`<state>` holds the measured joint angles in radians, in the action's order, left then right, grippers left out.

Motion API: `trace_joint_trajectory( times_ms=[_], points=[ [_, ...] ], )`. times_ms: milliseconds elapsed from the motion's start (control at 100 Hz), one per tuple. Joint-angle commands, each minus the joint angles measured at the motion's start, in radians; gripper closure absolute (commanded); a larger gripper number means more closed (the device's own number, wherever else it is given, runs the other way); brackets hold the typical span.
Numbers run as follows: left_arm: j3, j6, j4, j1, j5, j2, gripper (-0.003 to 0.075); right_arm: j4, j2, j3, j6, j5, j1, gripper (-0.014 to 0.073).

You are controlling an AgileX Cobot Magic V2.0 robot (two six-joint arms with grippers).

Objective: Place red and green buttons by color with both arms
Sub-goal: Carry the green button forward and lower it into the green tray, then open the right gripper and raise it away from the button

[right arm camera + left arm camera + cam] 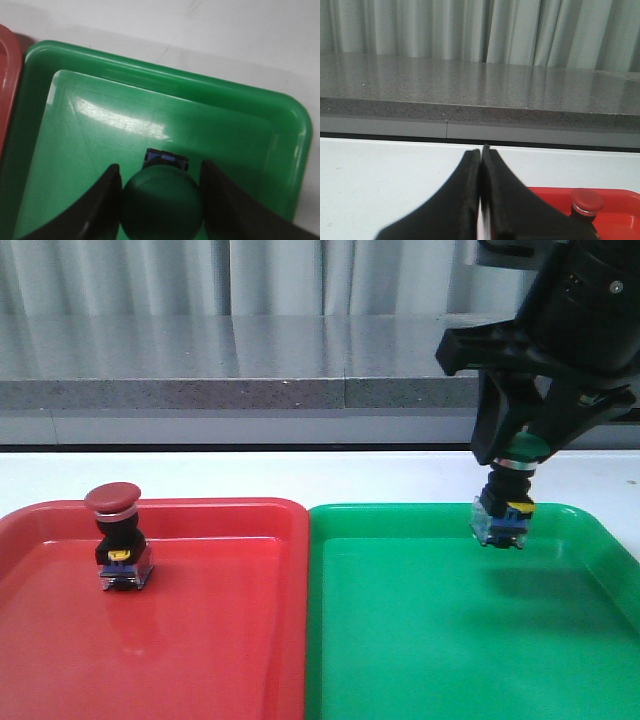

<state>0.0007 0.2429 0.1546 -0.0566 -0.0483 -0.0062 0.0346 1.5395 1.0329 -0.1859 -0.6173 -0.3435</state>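
Right gripper [520, 445] pinches green button [507, 502] by its cap, base hanging below over green tray [420, 640] for color-matched drop; left gripper [481, 200] pressed together, red button [118, 537] already in red tray [200, 640].

White table [250, 475]; red tray [250, 660]; green tray [420, 680]

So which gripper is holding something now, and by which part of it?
The right gripper holds the green button by its green cap, above the green tray. The left gripper is shut with nothing between its fingers.
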Motion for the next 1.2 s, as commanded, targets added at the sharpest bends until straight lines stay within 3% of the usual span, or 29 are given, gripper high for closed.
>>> trace_joint_trajectory(
  times_ms=[0, 680, 800, 990, 1090, 1190],
  points=[
    [0.042, 0.002, -0.008, 0.001, 0.083, -0.030, 0.0739, 0.004, -0.046, 0.008, -0.021, 0.093, -0.006, 0.0452],
    [0.042, 0.002, -0.008, 0.001, 0.083, -0.030, 0.0739, 0.004, 0.088, 0.005, -0.036, 0.119, -0.006, 0.0442],
    [0.042, 0.002, -0.008, 0.001, 0.083, -0.030, 0.0739, 0.004, 0.088, 0.005, -0.036, 0.119, -0.006, 0.0339],
    [0.042, 0.002, -0.008, 0.001, 0.083, -0.030, 0.0740, 0.006, 0.088, 0.005, -0.036, 0.122, -0.006, 0.0088],
    [0.042, 0.002, -0.008, 0.001, 0.083, -0.030, 0.0740, 0.006, 0.086, 0.009, -0.036, 0.124, -0.006, 0.0022],
    [0.042, 0.002, -0.008, 0.001, 0.083, -0.030, 0.0739, 0.006, 0.082, 0.009, -0.036, 0.126, -0.006, 0.0013]
  ],
)
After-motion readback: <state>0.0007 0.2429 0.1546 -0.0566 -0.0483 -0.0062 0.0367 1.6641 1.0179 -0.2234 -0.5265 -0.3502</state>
